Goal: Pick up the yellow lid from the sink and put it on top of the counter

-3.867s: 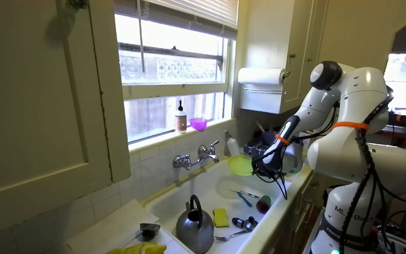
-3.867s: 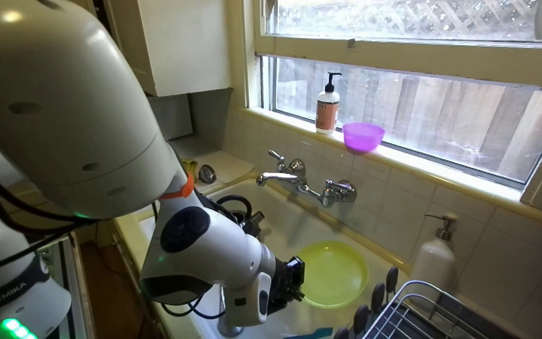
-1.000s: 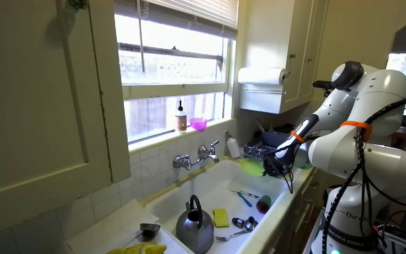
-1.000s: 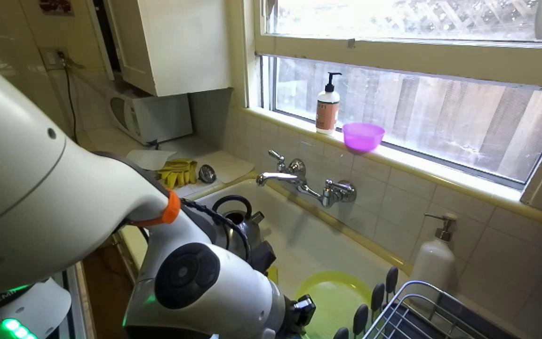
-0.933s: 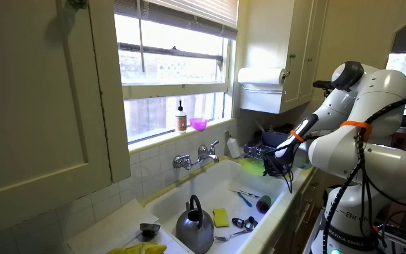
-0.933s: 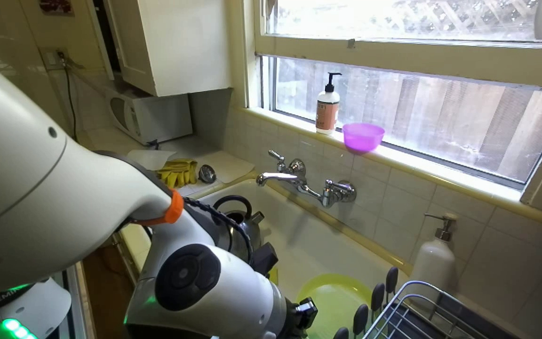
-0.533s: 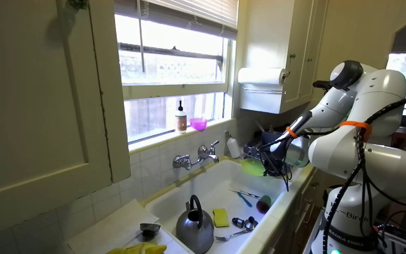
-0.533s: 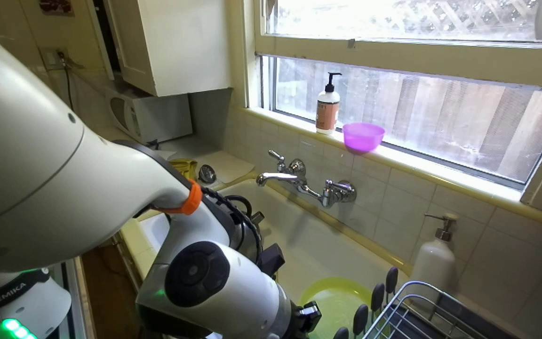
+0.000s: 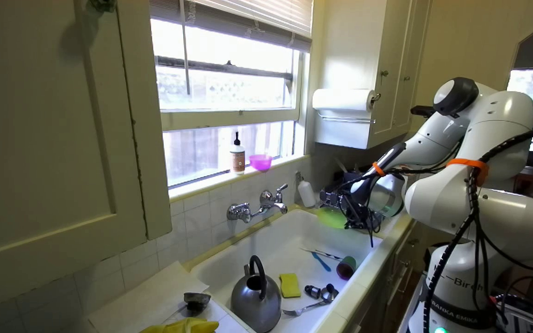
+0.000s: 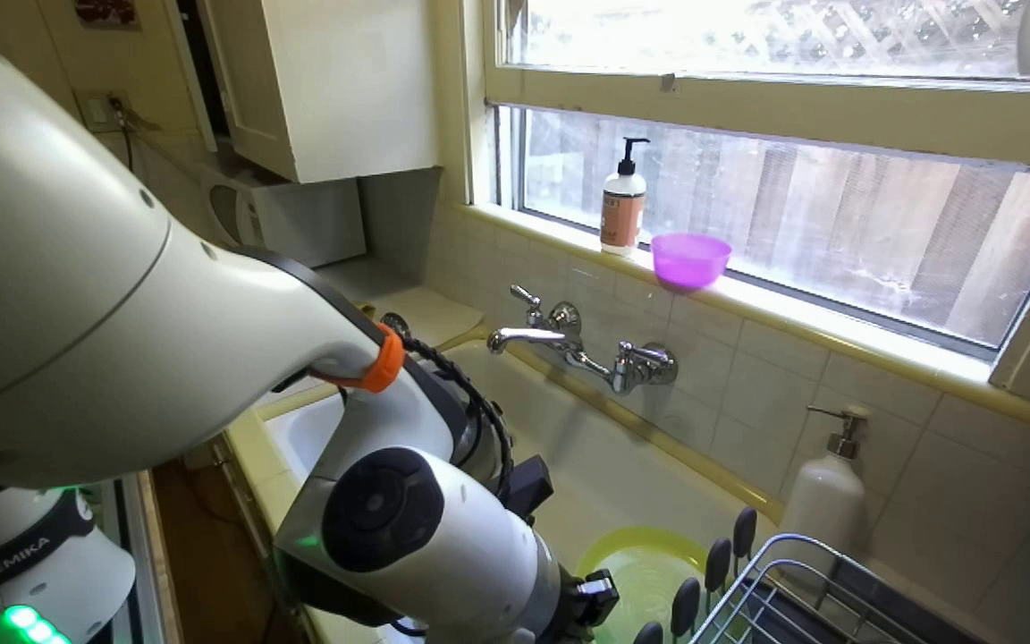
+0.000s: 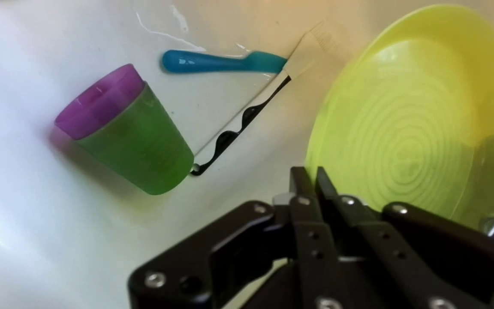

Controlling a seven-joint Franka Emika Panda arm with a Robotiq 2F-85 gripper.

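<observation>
Yellow lid [image 11: 410,116], tilted at one end of the sink [image 9: 285,240], though whether it touches bottom is hard to tell; it should be light, slightly bendy plastic, slick if wet. The hand [image 11: 312,174] pinches its rim [image 11: 318,133], likely the best hold, between narrow fingertips [image 11: 299,180].

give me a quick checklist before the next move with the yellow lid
1. Rim of the yellow lid pinched by the gripper: ok, the wrist view shows the edge caught.
2. Lid free of the sink: cannot tell from these views.
3. Lid clear of the dish rack: cannot tell; they look close in the wrist view.
4. Gripper apart from the faucet: ok in both exterior views.
5. Lid apart from the green-and-purple cup: ok.
6. Lid set on the counter: not ok, not yet done.
</observation>
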